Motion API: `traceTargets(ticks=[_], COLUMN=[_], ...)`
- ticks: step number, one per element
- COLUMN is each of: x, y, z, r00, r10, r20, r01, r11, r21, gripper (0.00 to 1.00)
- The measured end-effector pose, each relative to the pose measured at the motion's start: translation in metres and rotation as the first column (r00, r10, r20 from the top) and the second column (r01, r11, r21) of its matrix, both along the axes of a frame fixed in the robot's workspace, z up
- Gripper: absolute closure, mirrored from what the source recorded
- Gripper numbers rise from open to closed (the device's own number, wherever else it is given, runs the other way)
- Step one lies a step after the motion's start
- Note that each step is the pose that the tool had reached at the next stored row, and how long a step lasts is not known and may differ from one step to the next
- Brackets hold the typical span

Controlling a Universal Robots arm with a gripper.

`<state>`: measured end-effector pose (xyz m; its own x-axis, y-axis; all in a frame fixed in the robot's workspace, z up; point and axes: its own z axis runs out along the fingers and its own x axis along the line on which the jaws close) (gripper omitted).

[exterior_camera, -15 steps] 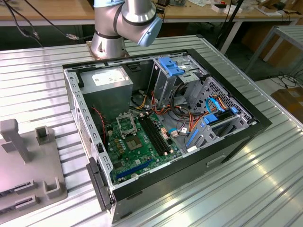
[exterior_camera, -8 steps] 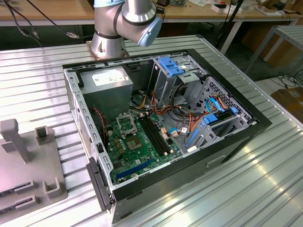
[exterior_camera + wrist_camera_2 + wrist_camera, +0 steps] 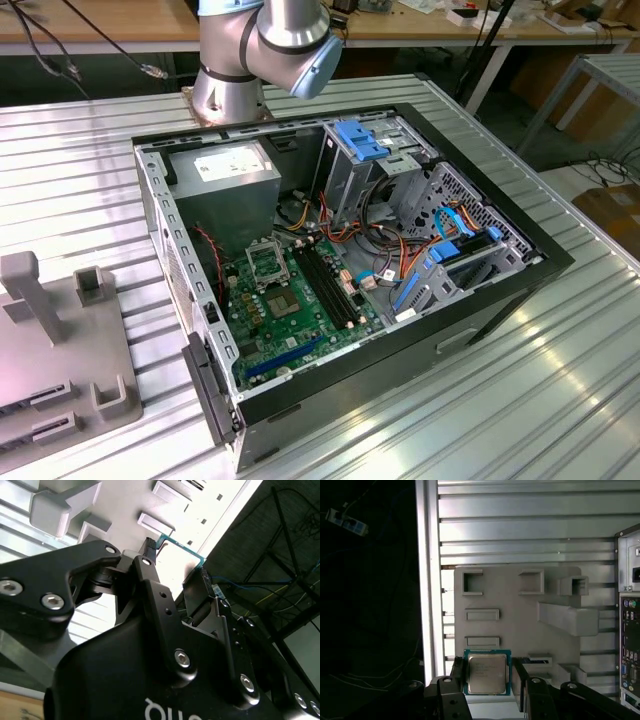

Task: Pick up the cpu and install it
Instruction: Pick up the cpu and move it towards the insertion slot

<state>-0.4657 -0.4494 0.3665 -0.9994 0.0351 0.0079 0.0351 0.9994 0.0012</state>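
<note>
Grips the cpu (image 3: 486, 674) in the gripper (image 3: 489, 675), jaws clamped on two opposite edges, in both wrist views. Holds it lifted over one end of the grey tray (image 3: 50, 370), at the exterior view's left on the ribbed table (image 3: 500, 410). Well apart from the open case (image 3: 400, 355) at right.

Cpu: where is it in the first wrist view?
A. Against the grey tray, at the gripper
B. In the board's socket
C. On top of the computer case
A: the cpu shows against the grey tray, right at the gripper.
</note>
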Motion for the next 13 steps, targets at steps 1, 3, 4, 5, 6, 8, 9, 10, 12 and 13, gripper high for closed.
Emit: traceTargets(ticks=[1, 3, 4, 5, 6, 8, 9, 10, 12, 13], x=[0.0000, 0.0000, 0.0000, 0.0000, 0.0000, 0.0000, 0.0000, 0.0000, 0.0000, 0.0000], y=[0.0000, 0.0000, 0.0000, 0.0000, 0.0000, 0.0000, 0.0000, 0.0000, 0.0000, 0.0000], z=[0.0012, 0.0024, 0.0033, 0.0041, 0.0047, 0.0059, 0.0066, 0.0071, 0.0087, 0.0093], r00=[1.0000, 1.0000, 1.0000, 1.0000, 1.0000, 1.0000, 1.0000, 1.0000, 1.0000, 1.0000], r10=[0.000, 0.000, 0.000, 0.000, 0.000, 0.000, 0.000, 0.000, 0.000, 0.000], r20=[-0.0001, 0.0000, 0.0000, -0.0001, 0.0000, -0.0001, -0.0001, 0.0000, -0.0001, -0.0001], r01=[0.000, 0.000, 0.000, 0.000, 0.000, 0.000, 0.000, 0.000, 0.000, 0.000], r11=[1.0000, 1.0000, 1.0000, 1.0000, 1.0000, 1.0000, 1.0000, 1.0000, 1.0000, 1.0000], r21=[-0.0001, 0.0000, 0.0000, -0.0001, 0.0000, 0.0000, -0.0001, 0.0000, -0.0001, -0.0001], gripper=[0.53, 0.53, 0.53, 0.53, 0.53, 0.53, 0.53, 0.53, 0.53, 0.53])
